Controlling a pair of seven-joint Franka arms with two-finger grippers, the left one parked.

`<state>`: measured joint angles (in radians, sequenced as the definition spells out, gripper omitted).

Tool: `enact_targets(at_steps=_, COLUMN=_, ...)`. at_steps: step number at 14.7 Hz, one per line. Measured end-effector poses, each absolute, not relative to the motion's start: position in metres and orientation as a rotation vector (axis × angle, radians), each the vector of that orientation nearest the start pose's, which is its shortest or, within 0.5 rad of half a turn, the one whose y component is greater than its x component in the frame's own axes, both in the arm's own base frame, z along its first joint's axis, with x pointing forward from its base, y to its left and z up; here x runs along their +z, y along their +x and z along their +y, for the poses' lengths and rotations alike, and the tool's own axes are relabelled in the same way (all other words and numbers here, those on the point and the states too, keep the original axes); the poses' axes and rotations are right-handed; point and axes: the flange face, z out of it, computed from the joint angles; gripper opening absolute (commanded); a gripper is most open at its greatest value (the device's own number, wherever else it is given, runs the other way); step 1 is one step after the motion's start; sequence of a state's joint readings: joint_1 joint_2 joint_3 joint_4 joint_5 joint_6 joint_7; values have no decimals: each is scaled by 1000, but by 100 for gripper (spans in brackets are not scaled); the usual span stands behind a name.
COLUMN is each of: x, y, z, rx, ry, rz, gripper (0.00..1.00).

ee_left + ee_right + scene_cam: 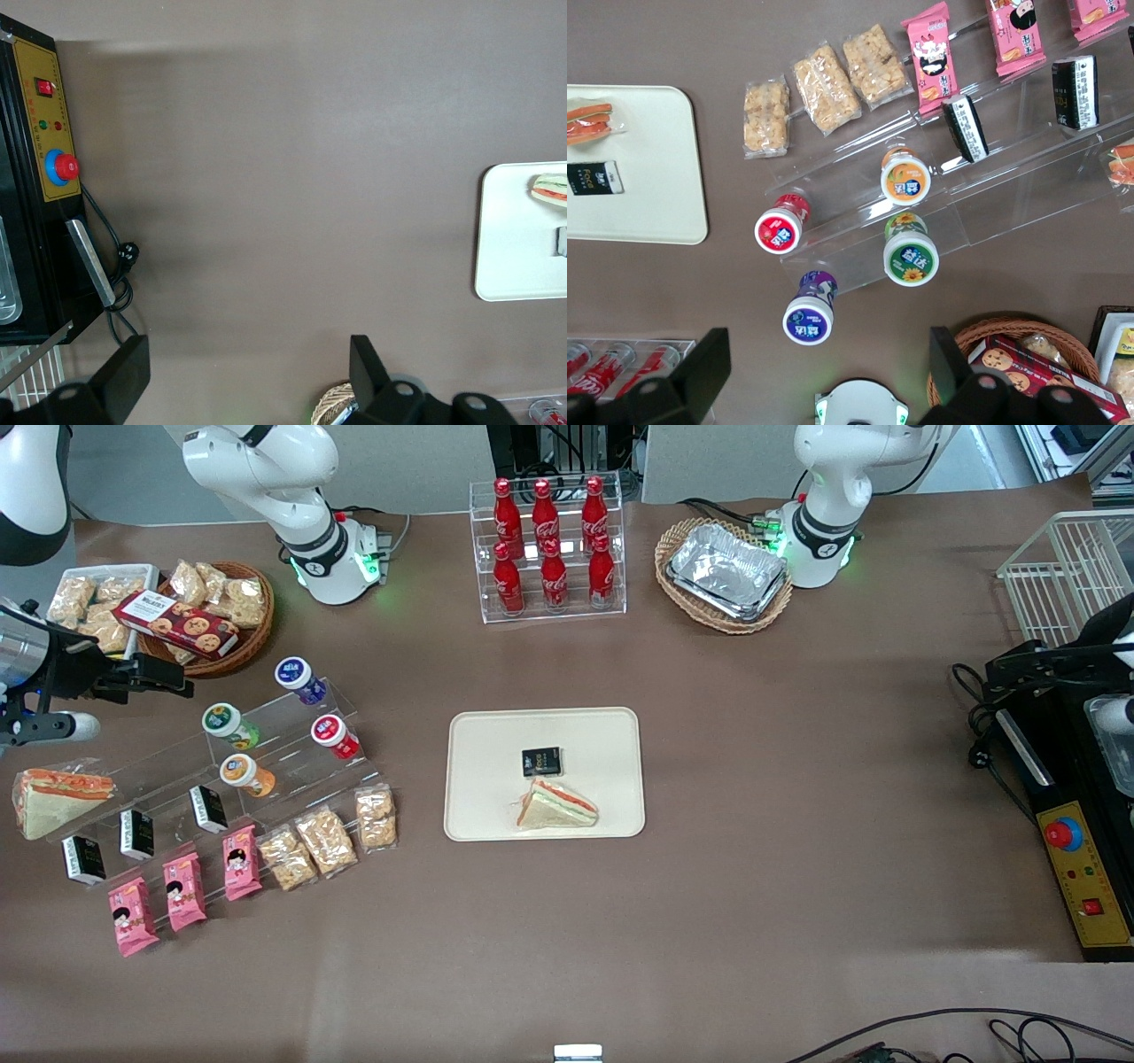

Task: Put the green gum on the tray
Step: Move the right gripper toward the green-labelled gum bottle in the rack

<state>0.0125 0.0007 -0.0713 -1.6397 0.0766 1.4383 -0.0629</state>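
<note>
The green gum, a green bottle with a white lid, lies tilted on a clear stepped stand. The cream tray lies flat mid-table and carries a sandwich and a small black packet. My gripper hangs open and empty well above the table at the working arm's end. It is apart from the green gum and touches nothing.
Orange, red and purple gum bottles share the stand with snack packs. A wicker basket of cookies stands close to the gripper. A cola rack and a basket of foil trays sit farther back.
</note>
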Motion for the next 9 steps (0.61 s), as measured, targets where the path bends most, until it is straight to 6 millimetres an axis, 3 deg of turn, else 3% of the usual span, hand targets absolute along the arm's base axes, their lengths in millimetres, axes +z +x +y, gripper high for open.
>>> enact_targets(at_steps=5, x=578, y=523, z=-36, rx=234, ry=-3039, rz=13, gripper=100)
enact_targets(at_steps=9, x=530, y=502, z=-40, rx=178, ry=-3061, rz=-13, gripper=100)
